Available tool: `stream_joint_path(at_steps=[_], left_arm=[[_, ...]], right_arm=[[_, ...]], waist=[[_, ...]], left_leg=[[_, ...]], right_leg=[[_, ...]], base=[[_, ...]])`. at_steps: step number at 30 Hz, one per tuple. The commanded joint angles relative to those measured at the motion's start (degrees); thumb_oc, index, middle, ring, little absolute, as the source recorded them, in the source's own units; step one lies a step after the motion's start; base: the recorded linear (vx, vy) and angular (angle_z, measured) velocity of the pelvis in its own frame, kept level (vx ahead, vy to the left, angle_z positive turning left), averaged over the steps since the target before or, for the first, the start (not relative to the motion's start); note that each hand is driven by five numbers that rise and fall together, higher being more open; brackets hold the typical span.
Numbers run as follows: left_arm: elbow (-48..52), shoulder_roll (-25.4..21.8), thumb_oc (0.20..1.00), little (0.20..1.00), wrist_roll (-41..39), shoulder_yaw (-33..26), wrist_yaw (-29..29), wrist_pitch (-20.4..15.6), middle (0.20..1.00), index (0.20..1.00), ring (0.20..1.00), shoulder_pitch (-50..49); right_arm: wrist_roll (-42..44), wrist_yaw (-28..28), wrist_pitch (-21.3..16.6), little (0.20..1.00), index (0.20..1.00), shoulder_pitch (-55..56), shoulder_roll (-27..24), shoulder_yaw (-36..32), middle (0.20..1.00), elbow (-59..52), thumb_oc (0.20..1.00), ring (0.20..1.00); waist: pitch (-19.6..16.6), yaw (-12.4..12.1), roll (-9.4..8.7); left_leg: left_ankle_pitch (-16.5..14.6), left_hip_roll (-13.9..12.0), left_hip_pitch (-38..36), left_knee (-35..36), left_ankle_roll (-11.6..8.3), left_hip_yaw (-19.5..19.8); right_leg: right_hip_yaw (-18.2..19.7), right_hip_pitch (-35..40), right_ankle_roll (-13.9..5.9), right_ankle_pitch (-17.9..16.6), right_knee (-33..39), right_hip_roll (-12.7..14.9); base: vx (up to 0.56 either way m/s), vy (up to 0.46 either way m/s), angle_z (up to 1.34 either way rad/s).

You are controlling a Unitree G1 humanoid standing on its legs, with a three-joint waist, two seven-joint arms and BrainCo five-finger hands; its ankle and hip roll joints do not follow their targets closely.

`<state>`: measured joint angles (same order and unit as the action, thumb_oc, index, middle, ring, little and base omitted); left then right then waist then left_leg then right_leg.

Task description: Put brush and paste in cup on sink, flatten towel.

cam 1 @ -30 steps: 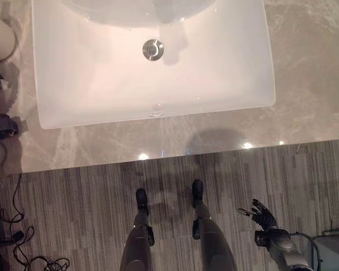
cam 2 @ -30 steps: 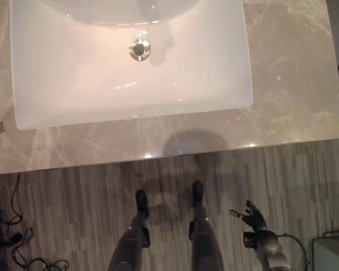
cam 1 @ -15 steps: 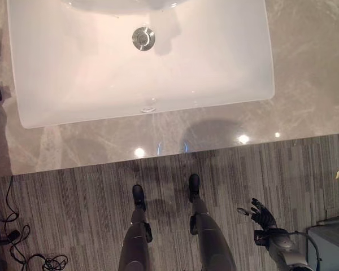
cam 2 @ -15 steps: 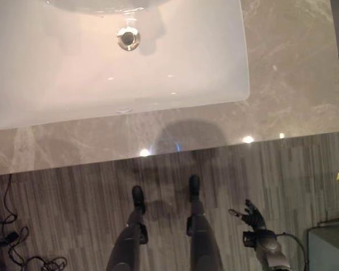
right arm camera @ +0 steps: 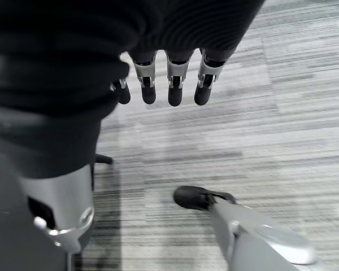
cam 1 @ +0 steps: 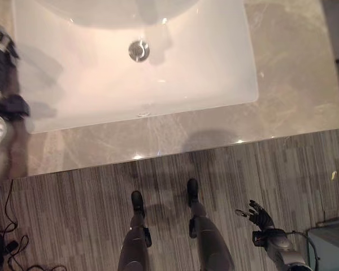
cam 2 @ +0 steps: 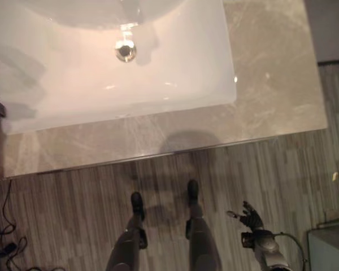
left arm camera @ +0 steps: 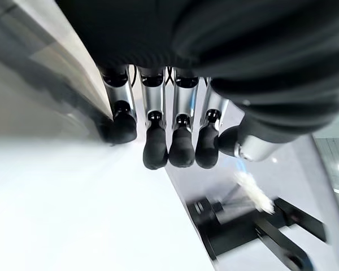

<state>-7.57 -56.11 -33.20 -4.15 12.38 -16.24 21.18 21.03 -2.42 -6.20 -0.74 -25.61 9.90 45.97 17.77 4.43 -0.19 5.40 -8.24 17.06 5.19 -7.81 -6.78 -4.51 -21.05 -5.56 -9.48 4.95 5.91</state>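
A marble worktop (cam 1: 294, 73) carries the white sink (cam 1: 203, 68). The left hand (left arm camera: 169, 141) hovers empty, fingers straight, possibly near the blurred brush (left arm camera: 251, 192); a hasty grab could miss. The right hand (cam 1: 260, 217) hangs open.

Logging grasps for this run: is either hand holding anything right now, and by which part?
Nothing is held. The left hand and the right hand both have relaxed, empty fingers.

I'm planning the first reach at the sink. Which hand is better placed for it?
Probably the left. The left hand is already up at the white sink, fingers relaxed and holding nothing. The right hand hangs low over the floor, open.
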Motion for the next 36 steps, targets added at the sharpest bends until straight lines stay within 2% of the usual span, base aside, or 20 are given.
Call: stream_joint_path(at_steps=[1,2,3,5,6,7,10,13,14,15,17,18,19,24,30,35,36], left_arm=[[4.87,6.36,0.200,0.200,-2.27,-3.31,-2.58,-3.24,0.200,0.200,0.200,-6.57],[5.25,6.53,0.200,0.200,-2.20,-3.66,-2.56,-3.08,0.200,0.200,0.200,-7.05],[8.81,11.09,0.200,0.200,-2.31,-4.76,-3.96,-3.29,0.200,0.200,0.200,-11.02],[13.91,16.79,0.200,0.200,-2.60,-5.17,-5.24,-3.79,0.200,0.200,0.200,-15.12],[14.26,16.98,0.200,0.200,-2.52,-5.37,-5.19,-3.63,0.200,0.200,0.200,-15.46],[17.50,21.42,0.200,0.200,-3.96,-5.33,-6.76,-3.82,0.200,0.200,0.200,-18.16],[19.64,23.80,0.200,0.200,-4.07,-5.56,-8.74,-3.70,0.200,0.200,0.200,-21.33],[20.38,26.70,0.200,0.200,-4.26,-5.20,-10.37,-3.88,0.200,0.200,0.200,-24.89],[20.90,28.63,0.407,0.407,-5.28,-4.93,-11.47,-3.45,0.407,0.407,0.407,-27.60],[20.61,29.42,0.435,0.435,-5.62,-4.72,-11.56,-3.43,0.435,0.435,0.435,-28.45],[20.29,30.03,0.548,0.548,-6.55,-4.20,-12.52,-3.27,0.548,0.548,0.548,-29.40],[20.68,30.89,0.793,0.793,-8.83,-4.52,-14.75,-3.12,0.793,0.793,0.793,-31.71],[20.52,31.28,1.000,1.000,-10.28,-4.27,-16.08,-2.90,1.000,1.000,1.000,-32.58],[20.46,31.84,1.000,1.000,-13.32,-4.31,-18.98,-3.36,1.000,1.000,1.000,-35.22],[20.92,30.46,1.000,1.000,-10.84,-2.36,-18.23,-3.21,1.000,1.000,1.000,-34.91],[21.38,29.55,1.000,1.000,-9.86,-2.02,-18.00,-3.15,1.000,1.000,1.000,-34.86],[21.09,29.60,1.000,1.000,-9.52,-1.96,-17.75,-3.16,1.000,1.000,1.000,-34.61]], right_arm=[[-2.51,-0.72,0.04,1.000,1.000,3.05,-0.63,-1.82,1.000,2.30,1.000,1.000],[-2.53,-0.72,0.06,1.000,1.000,3.12,-0.75,-1.71,1.000,2.24,1.000,1.000],[-3.31,-0.55,0.24,1.000,1.000,3.45,-0.14,-2.16,1.000,2.45,1.000,1.000],[-4.98,-0.68,0.57,1.000,1.000,3.60,0.94,-2.15,1.000,3.54,1.000,1.000],[-5.00,-0.69,0.55,1.000,1.000,3.63,0.83,-2.07,1.000,3.56,1.000,1.000],[-6.05,-1.04,0.60,1.000,1.000,3.24,1.35,-2.29,1.000,3.46,1.000,1.000],[-6.89,-0.88,0.37,1.000,1.000,2.94,1.86,-2.12,1.000,3.13,1.000,1.000],[-7.78,-0.78,-0.25,1.000,1.000,3.02,2.79,-1.93,1.000,1.30,1.000,1.000],[-8.34,-0.87,-0.45,1.000,1.000,3.63,3.47,-2.17,1.000,0.53,1.000,1.000],[-8.79,-1.16,-0.61,1.000,1.000,4.05,3.58,-2.38,1.000,-0.26,1.000,1.000],[-8.97,-1.57,-0.91,1.000,1.000,4.50,3.78,-2.89,1.000,-0.55,1.000,1.000],[-8.97,-1.85,-1.23,1.000,1.000,5.61,4.16,-4.32,1.000,-0.73,1.000,1.000],[-8.88,-1.97,-1.53,1.000,1.000,6.23,4.52,-4.81,1.000,-0.53,1.000,1.000],[-8.38,-2.33,-2.91,1.000,1.000,8.04,6.42,-6.50,1.000,-0.55,1.000,1.000],[-6.85,-3.25,-3.27,1.000,1.000,7.09,8.10,-5.96,1.000,-0.93,1.000,1.000],[-6.71,-3.70,-3.47,1.000,1.000,6.72,8.48,-5.04,1.000,-2.02,1.000,1.000],[-6.39,-3.82,-3.72,1.000,1.000,6.76,8.66,-4.49,1.000,-2.80,1.000,1.000]], waist=[[-4.02,-0.99,-0.82],[-3.92,-0.89,-0.75],[-4.54,-1.11,-0.70],[-5.32,-1.62,-0.66],[-5.12,-1.57,-0.58],[-5.90,-1.97,-0.59],[-6.56,-2.32,-0.70],[-7.23,-2.69,-1.34],[-7.54,-2.95,-1.75],[-7.56,-3.02,-1.89],[-7.58,-3.08,-1.83],[-8.29,-3.23,-1.91],[-8.61,-3.21,-1.94],[-10.39,-3.47,-2.91],[-11.23,-3.35,-3.82],[-11.01,-3.28,-3.69],[-10.36,-3.31,-3.46]], left_leg=[[-1.31,0.33,-2.74,-0.19,-0.17,2.37],[-1.37,0.32,-2.99,-0.19,-0.17,2.34],[-2.35,0.52,-5.76,-0.19,0.30,2.13],[-3.07,0.80,-8.22,-0.19,0.89,1.88],[-3.14,0.79,-8.55,-0.19,0.90,1.84],[-3.73,1.21,-10.66,-0.19,1.42,1.87],[-4.30,1.41,-12.92,-0.38,1.87,1.59],[-6.75,1.87,-14.32,-4.28,2.59,1.47],[-8.11,2.40,-14.87,-6.16,3.09,1.78],[-8.55,2.71,-15.06,-6.72,3.40,1.84],[-8.82,3.09,-15.18,-7.16,3.67,2.00],[-9.64,3.93,-15.43,-7.55,4.42,2.22],[-9.97,4.40,-15.29,-7.95,4.80,2.32],[-11.70,7.44,-13.96,-10.00,6.68,2.85],[-12.32,10.16,-13.43,-10.58,8.61,3.07],[-11.91,11.36,-14.65,-9.20,10.11,3.16],[-11.81,11.39,-14.96,-8.91,10.53,3.33]], right_leg=[[2.00,4.69,-4.71,3.24,0.05,3.89],[2.03,4.92,-4.71,3.28,0.05,3.87],[2.10,7.43,-4.52,4.10,0.05,3.93],[2.20,9.75,-4.32,4.85,0.05,4.06],[2.23,10.06,-4.33,4.90,0.05,4.05],[2.41,12.06,-4.10,5.54,0.05,4.06],[2.41,14.44,-4.09,5.86,0.05,4.50],[2.10,17.79,-4.11,6.30,-0.07,5.37],[1.73,19.57,-4.12,6.60,-0.42,5.96],[1.53,20.12,-4.18,6.52,-0.61,6.26],[1.30,20.60,-4.41,6.55,-0.79,6.65],[1.28,21.00,-4.73,6.41,-1.18,7.28],[1.26,21.10,-4.93,6.24,-1.28,7.65],[1.64,20.22,-6.14,4.77,-2.09,10.25],[3.28,18.24,-7.11,2.02,-4.93,12.42],[4.82,15.80,-6.90,0.73,-10.09,12.72],[5.77,14.38,-6.17,1.93,-13.36,11.10]], base=[[0.00,0.000,0.00],[0.06,0.008,0.05],[0.07,0.019,0.07],[0.06,0.024,0.06],[0.00,0.000,0.00],[0.02,0.033,-0.03],[0.01,0.011,-0.01],[0.00,0.027,-0.01],[-0.02,0.046,-0.03],[-0.02,0.046,-0.03],[-0.04,0.072,0.03],[-0.05,0.124,0.10],[-0.06,0.175,0.09],[-0.06,0.129,0.04],[-0.04,0.139,0.04],[-0.01,0.156,0.02],[-0.03,0.178,0.00]])
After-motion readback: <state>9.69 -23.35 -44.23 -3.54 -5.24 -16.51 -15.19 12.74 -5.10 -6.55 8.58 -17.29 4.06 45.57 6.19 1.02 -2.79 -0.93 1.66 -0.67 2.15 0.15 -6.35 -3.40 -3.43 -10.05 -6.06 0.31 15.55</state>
